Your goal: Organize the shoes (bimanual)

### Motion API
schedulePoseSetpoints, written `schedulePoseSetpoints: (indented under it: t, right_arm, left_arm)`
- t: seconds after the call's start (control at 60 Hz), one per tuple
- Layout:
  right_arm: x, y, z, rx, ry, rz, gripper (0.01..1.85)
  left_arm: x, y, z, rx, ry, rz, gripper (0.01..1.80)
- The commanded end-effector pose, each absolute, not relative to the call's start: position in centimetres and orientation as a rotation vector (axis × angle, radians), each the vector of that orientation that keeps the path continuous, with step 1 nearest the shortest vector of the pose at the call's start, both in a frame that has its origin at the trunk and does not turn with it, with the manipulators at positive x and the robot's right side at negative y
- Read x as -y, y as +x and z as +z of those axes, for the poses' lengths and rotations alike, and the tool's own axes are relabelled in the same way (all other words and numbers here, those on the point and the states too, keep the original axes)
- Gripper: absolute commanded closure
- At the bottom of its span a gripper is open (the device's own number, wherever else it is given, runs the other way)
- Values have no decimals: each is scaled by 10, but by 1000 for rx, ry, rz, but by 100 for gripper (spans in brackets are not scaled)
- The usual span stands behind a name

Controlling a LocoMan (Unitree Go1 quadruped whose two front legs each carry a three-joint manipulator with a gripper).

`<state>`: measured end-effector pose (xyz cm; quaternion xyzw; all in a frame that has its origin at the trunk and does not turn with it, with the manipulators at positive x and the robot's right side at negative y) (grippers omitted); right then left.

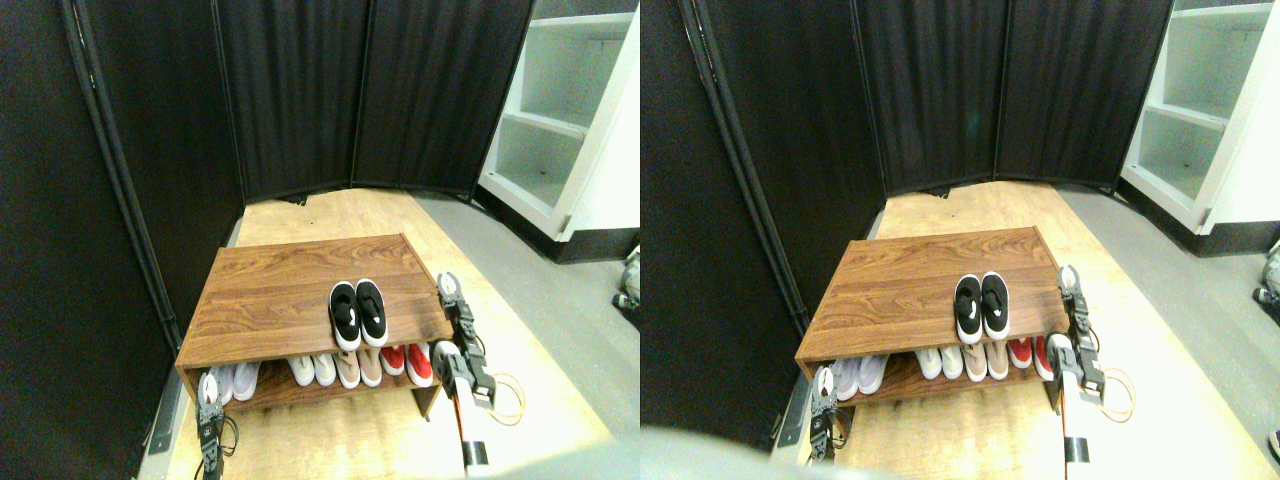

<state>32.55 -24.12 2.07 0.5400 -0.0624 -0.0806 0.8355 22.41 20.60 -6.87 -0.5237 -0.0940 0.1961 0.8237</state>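
The shoes [357, 312], a black slip-on pair with white soles and a white side mark, stand side by side on the top board of the wooden shoe rack [270, 290], right of its middle near the front edge. My left gripper [209, 392] sits low at the rack's front left corner, beside the lower shelf. Off the rack's right end, my right gripper [449, 290] is raised to about the height of the top board. Neither gripper touches the shoes.
On the lower shelf stand white pairs [240, 378], a beige pair [358, 368] and a red pair [408, 362]. Black folding screens [300, 90] close off the back and left. A white shelving unit [560, 110] stands at the right rear.
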Motion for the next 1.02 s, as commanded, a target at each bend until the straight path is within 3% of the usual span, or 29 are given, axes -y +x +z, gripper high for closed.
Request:
schedulePoseSetpoints:
  t: [0.017, 0.183, 0.383, 0.417, 0.467, 0.483, 0.517, 0.583, 0.617, 0.733, 0.767, 1.017]
  right_arm:
    - [242, 294, 52, 214, 1170, -124, 185]
    - [237, 262, 47, 202, 1182, -80, 185]
    - [220, 228, 28, 116, 1219, -39, 185]
    - [216, 224, 22, 103, 1238, -45, 185]
    - [210, 217, 14, 71, 1273, -66, 185]
    - [210, 217, 14, 71, 1273, -66, 185]
    - [204, 214, 6, 53, 1280, -70, 185]
    - [200, 213, -1, 20, 1301, -64, 185]
    - [198, 213, -4, 19, 1293, -63, 185]
    - [193, 213, -10, 16, 1279, -38, 185]
    - [192, 214, -11, 14, 1285, -39, 185]
    - [186, 216, -13, -20, 1329, -56, 185]
  left_arm:
    - [-201, 226, -60, 228, -1133, 398, 176]
    - [-198, 225, -59, 212, -1142, 378, 175]
    - [-192, 224, -56, 191, -1156, 376, 169]
    - [-191, 224, -55, 177, -1167, 357, 161]
    - [-191, 222, -55, 144, -1175, 333, 126]
    - [-191, 222, -55, 144, -1175, 333, 126]
    - [-191, 221, -52, 112, -1198, 317, 78]
    - [-190, 219, -50, 103, -1203, 298, 59]
    - [-190, 219, -48, 110, -1209, 279, 64]
    - [-187, 218, -41, 222, -1233, 257, 119]
    - [-186, 218, -40, 236, -1229, 255, 125]
    - [-189, 212, -40, 194, -1305, 281, 121]
